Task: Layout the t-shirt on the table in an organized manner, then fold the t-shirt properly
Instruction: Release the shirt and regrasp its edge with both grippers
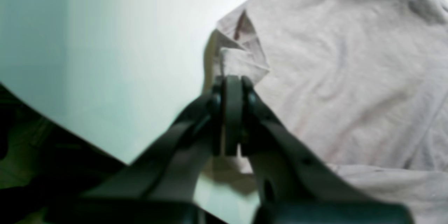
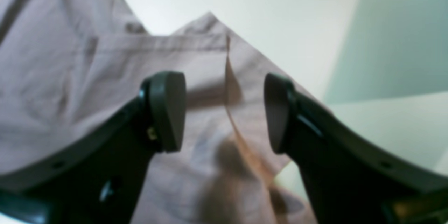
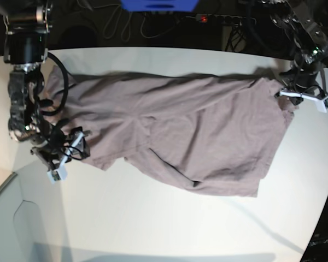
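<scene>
The mauve-brown t-shirt (image 3: 180,131) lies spread and wrinkled across the white table (image 3: 153,224), its lower edge folded over near the middle. At the shirt's right end my left gripper (image 3: 287,97) pinches a corner. The left wrist view shows that gripper (image 1: 231,80) shut on a crumpled fabric corner of the t-shirt (image 1: 350,77), lifted slightly off the table (image 1: 122,42). At the shirt's left end sits my right gripper (image 3: 82,143). The right wrist view shows it (image 2: 224,112) open just above the t-shirt (image 2: 52,77), a raised fabric fold between the jaws, untouched by either pad.
Beyond the table's far edge lie cables, a power strip (image 3: 224,19) and a blue object (image 3: 158,4). The table's curved edge (image 3: 317,218) runs down the right. A grey panel (image 3: 11,218) sits at the lower left corner.
</scene>
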Tool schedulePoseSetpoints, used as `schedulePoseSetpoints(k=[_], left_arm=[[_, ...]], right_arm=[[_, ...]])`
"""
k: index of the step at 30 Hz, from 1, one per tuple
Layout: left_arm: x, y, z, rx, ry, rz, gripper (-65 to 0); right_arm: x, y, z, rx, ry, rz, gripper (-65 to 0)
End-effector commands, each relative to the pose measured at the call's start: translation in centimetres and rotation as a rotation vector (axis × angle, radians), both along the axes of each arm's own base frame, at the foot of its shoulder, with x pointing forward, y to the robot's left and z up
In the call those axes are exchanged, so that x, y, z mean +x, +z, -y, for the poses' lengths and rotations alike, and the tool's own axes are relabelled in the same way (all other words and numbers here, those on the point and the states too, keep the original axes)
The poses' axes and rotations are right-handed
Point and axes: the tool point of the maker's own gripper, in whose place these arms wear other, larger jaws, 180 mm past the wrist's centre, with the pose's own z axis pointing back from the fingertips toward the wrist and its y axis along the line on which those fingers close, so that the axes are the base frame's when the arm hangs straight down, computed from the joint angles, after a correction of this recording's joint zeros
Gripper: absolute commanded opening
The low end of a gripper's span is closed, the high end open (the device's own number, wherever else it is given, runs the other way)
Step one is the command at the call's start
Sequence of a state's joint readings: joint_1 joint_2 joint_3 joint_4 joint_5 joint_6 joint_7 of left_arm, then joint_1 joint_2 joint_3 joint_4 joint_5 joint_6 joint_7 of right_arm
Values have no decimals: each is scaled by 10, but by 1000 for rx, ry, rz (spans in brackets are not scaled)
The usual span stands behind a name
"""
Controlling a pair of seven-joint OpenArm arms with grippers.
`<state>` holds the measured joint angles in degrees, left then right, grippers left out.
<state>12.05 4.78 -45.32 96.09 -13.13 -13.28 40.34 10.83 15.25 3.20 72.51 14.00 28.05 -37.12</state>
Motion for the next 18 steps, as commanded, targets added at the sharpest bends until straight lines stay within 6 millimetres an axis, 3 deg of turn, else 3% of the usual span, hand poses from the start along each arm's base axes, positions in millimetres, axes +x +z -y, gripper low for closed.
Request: schedulePoseSetpoints(k=[1,8,13,18], left_arm=[[1,8,-4,22,-1,25,-650],[1,6,-1,16,-1,23,-650],[1,6,-1,15,-2,24,-650],[-4,-16,2,-27,4,-21,-650]], right_arm=[[15,14,-1,9,19,46,-285],[23,-12,-12,22,64,-50,-285],[29,-15,-15,44,60,-31,-285],[23,-28,-18,57,63,-57,-311]])
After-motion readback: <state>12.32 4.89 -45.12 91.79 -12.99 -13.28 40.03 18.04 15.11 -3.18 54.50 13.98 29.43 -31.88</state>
